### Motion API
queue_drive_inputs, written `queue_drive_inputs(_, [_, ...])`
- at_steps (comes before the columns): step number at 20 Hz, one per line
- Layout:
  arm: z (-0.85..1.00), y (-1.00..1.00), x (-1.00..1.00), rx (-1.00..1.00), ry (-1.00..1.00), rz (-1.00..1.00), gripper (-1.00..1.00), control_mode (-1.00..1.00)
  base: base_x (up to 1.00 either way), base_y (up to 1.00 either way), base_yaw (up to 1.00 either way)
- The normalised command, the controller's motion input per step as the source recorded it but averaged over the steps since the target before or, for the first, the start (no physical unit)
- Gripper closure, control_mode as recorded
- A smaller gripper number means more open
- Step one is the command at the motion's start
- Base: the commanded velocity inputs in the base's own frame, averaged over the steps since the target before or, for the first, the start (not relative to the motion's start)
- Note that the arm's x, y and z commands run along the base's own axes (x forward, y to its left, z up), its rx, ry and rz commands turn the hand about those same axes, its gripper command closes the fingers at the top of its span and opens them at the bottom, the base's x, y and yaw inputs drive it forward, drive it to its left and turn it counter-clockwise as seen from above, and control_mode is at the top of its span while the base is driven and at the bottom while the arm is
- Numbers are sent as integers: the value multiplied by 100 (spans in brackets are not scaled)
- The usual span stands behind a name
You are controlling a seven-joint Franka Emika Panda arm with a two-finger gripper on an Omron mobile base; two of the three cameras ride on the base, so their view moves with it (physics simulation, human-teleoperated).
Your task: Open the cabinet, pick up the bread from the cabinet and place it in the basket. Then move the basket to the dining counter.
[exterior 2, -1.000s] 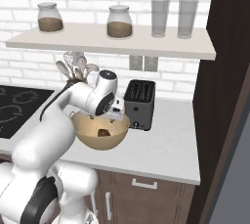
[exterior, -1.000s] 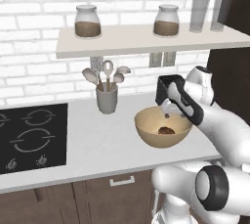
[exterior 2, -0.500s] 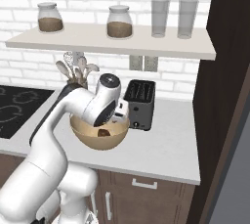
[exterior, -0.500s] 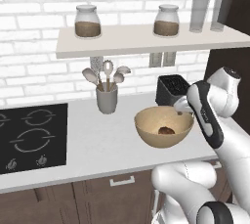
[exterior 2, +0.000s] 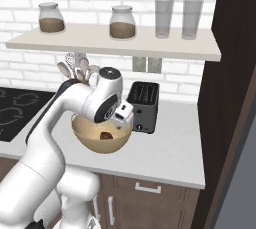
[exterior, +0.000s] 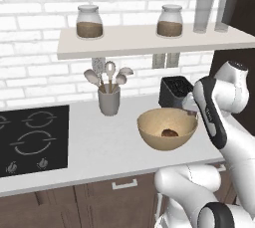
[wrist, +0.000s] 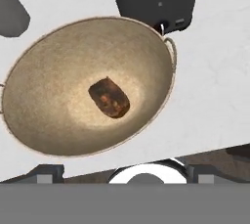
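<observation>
The tan basket (exterior: pixel 158 145) stands on the white worktop in front of the toaster. The small dark-brown bread (exterior: pixel 170 133) lies on its bottom. In the right base view my hand hangs over the right rim of the basket (exterior 2: pixel 92 143), just above the bread (exterior 2: pixel 106 135). The hand view looks straight down into the basket (wrist: pixel 46 71) at the bread (wrist: pixel 109 97). My gripper (wrist: pixel 128 173) is open, its fingertips (wrist: pixel 48 172) far apart with nothing between them. The dining counter is out of view.
A black toaster (exterior: pixel 174 88) stands right behind the basket. A grey utensil holder (exterior: pixel 109 101) is to the left and a black hob (exterior: pixel 32 137) farther left. Jars and glasses sit on a shelf (exterior 2: pixel 115 45) above. A tall dark cabinet (exterior 2: pixel 230 98) rises on the right.
My arm has swung its elbow down and back, and the hand has shifted slightly toward the basket's right rim. The jaws stayed open and the bread has not moved.
</observation>
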Motion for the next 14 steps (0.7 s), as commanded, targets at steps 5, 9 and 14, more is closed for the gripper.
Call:
queue_drive_inputs(5, [-31, -37, -18, 26, 0, -24, -100, -100, 0, 0, 0])
queue_drive_inputs(9, [-46, -14, 0, 19, 1, -23, -100, -100, 0, 0, 0])
queue_drive_inputs(14, [-20, 0, 0, 9, 5, -17, -100, -100, 0, 0, 0])
